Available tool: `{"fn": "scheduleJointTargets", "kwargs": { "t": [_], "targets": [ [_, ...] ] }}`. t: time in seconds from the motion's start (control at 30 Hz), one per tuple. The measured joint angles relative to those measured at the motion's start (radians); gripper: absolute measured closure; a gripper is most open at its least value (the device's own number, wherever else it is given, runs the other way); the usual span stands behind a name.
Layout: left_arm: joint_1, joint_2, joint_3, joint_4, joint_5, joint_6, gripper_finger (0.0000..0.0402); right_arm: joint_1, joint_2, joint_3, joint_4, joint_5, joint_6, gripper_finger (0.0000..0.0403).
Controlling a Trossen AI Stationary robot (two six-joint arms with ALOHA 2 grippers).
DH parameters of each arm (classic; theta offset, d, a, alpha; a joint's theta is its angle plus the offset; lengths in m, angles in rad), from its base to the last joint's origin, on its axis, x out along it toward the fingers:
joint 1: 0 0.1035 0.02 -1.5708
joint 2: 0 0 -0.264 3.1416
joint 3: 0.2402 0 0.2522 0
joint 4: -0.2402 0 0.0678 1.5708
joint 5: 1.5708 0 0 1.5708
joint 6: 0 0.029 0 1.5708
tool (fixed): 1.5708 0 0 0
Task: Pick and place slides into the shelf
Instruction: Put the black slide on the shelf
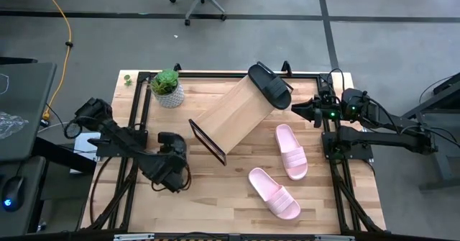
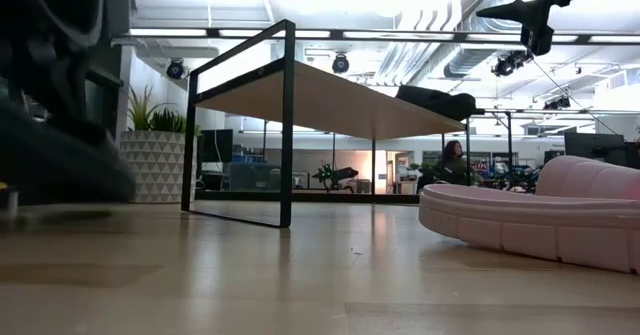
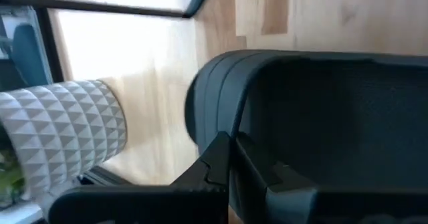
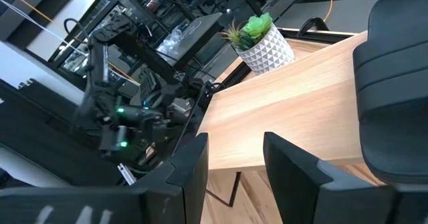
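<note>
One black slide [image 1: 269, 85] lies on the far-right end of the level shelf [image 1: 233, 115], sole down on the board. My right gripper [image 1: 296, 110] hovers open just right of it; in the right wrist view its fingers [image 4: 234, 164] point along the board [image 4: 294, 97], with that slide [image 4: 394, 83] beside them. The second black slide [image 3: 307, 110] fills the left wrist view, at my left gripper [image 1: 172, 170] near the table's near-left part. Two pink slides [image 1: 291, 151] [image 1: 274, 193] lie sole down on the table right of the shelf. My left gripper is shut on the second black slide. One finger [image 3: 221, 164] shows against the slide's edge [image 3: 207, 97] beside the wide strap. The slide itself hides the rest of the hold. In the low view the dark slide [image 2: 60, 160] hangs clear above the tabletop.
A potted plant in a white faceted pot [image 1: 169, 90] stands at the far-left, close to the shelf's left end. Black frame rails [image 1: 136, 126] run along the table's left and right sides. Bare wood [image 1: 215, 198] lies between the left gripper and the nearer pink slide.
</note>
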Motion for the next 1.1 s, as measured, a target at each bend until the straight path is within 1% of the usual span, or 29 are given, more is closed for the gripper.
{"fn": "scheduleJointTargets", "kwargs": {
  "t": [0.27, 0.37, 0.47, 0.67, 0.77, 0.87, 1.0, 1.1],
  "targets": [
    [-0.107, 0.000, 0.208, -0.092, -0.011, -0.048, 0.0401, 0.000, 0.000, 0.000, -0.001, 0.001, 0.000, 0.0268],
    [-0.140, 0.000, 0.296, -0.131, 0.018, -0.048, 0.0401, -0.001, 0.000, 0.000, -0.008, 0.005, 0.000, 0.0268],
    [-0.169, 0.000, 0.395, -0.179, 0.044, -0.048, 0.0401, 0.000, 0.000, 0.000, -0.017, 0.004, 0.002, 0.0268],
    [-0.191, 0.000, 0.608, -0.253, 0.027, -0.047, 0.0401, 0.000, 0.000, 0.000, -0.019, -0.028, 0.019, 0.0268],
    [-0.187, 0.000, 0.705, -0.257, -0.030, -0.006, 0.0401, 0.000, 0.000, 0.000, -0.017, -0.050, 0.044, 0.0268],
    [-0.187, 0.000, 0.791, -0.256, -0.115, 0.057, 0.0401, 0.000, 0.000, 0.000, 0.008, -0.095, 0.075, 0.0268],
    [-0.163, 0.000, 0.859, -0.256, -0.231, 0.140, 0.0401, 0.000, 0.000, 0.000, 0.088, -0.172, 0.153, 0.0268],
    [-0.119, 0.000, 0.893, -0.256, -0.286, 0.239, 0.0401, 0.000, 0.000, 0.000, 0.174, -0.231, 0.256, 0.0268]
  ]
}}
